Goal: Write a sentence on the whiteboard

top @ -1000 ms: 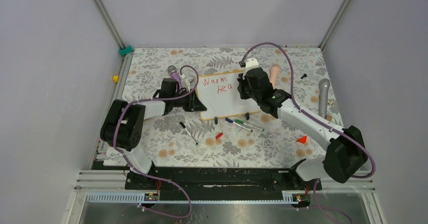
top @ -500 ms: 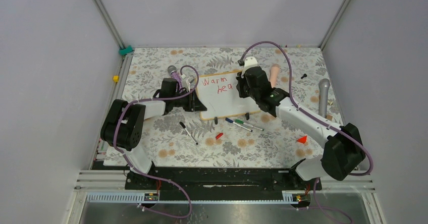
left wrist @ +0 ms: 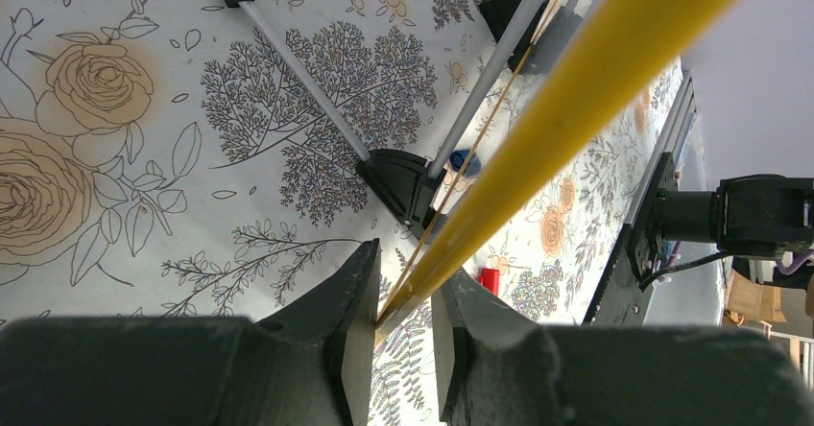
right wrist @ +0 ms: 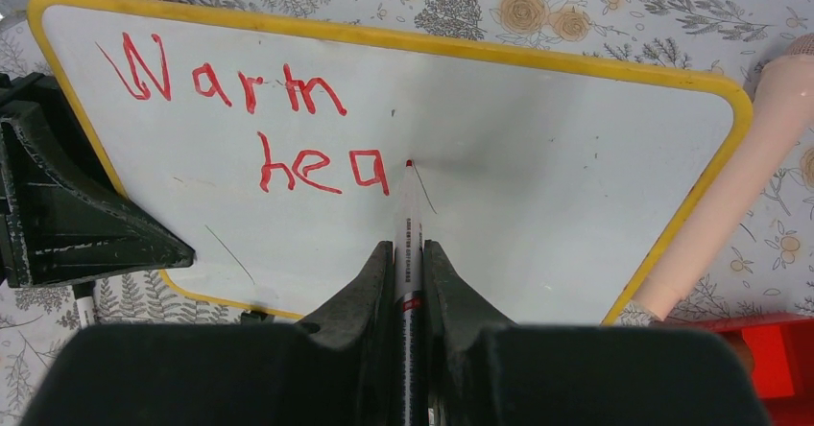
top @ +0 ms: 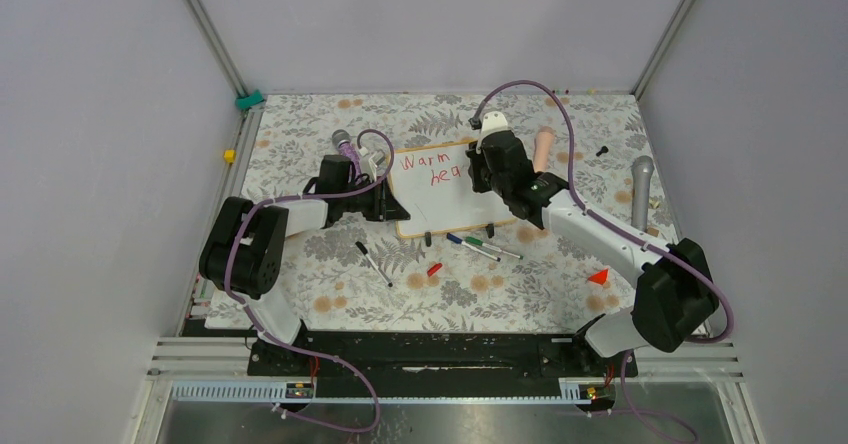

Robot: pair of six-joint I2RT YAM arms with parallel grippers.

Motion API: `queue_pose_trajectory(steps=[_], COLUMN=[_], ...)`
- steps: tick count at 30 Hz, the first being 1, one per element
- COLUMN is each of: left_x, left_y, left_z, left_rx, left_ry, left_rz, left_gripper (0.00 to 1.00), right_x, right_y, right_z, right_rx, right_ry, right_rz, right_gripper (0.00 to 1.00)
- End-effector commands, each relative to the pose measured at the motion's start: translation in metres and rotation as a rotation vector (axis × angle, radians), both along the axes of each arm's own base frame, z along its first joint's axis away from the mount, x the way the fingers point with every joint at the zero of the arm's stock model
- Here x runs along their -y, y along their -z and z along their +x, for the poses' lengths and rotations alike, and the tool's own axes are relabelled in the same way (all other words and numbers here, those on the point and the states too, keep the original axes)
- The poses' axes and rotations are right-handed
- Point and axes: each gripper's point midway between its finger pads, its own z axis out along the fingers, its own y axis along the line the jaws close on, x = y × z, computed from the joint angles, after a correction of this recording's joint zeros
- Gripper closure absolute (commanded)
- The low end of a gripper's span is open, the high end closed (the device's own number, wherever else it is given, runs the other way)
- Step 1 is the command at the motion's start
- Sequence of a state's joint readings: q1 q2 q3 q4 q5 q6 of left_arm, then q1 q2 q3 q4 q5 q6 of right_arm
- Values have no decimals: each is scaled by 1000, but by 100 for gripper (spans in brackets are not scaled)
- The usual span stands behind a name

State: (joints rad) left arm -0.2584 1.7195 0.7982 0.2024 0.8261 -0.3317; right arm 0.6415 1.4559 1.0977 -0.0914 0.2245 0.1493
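The whiteboard (top: 452,207) lies on the floral table, with its yellow-wood frame (right wrist: 576,61) clear in the right wrist view. The sentence (right wrist: 254,124) reads "Warm" and below it "hea" in red; it also shows in the top view (top: 430,167). My right gripper (right wrist: 408,253) is shut on a red marker (right wrist: 407,220), whose tip touches the board just right of the "a". In the top view the right gripper (top: 482,171) is over the board's right half. My left gripper (top: 387,204) is shut on the board's left frame edge (left wrist: 576,90), at the jaws (left wrist: 403,301).
Loose markers (top: 482,248) and a red cap (top: 433,269) lie in front of the board, with a black pen (top: 373,262) to the left. A peach handle (top: 543,147), a grey microphone (top: 641,189), a purple microphone (top: 345,144) and a red piece (top: 598,276) lie around.
My right gripper has shifted slightly to the left over the board with the marker. The left arm and the board have not moved. The writing looks the same.
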Motion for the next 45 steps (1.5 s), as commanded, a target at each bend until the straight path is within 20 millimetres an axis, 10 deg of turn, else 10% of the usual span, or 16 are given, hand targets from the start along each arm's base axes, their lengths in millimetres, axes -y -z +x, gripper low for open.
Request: queue_pose_trajectory(steps=[1, 45], left_x=[-2, -2], left_y=[7, 7], left_z=[8, 7], left_rx=[-4, -5], left_ry=[-28, -26], left_rz=[39, 40], left_gripper=[100, 100], right_x=[-6, 3], right_y=[-29, 4], right_z=[16, -8], right_rx=[93, -4], right_ry=[21, -1], right_rz=[19, -7], right_gripper=[100, 100])
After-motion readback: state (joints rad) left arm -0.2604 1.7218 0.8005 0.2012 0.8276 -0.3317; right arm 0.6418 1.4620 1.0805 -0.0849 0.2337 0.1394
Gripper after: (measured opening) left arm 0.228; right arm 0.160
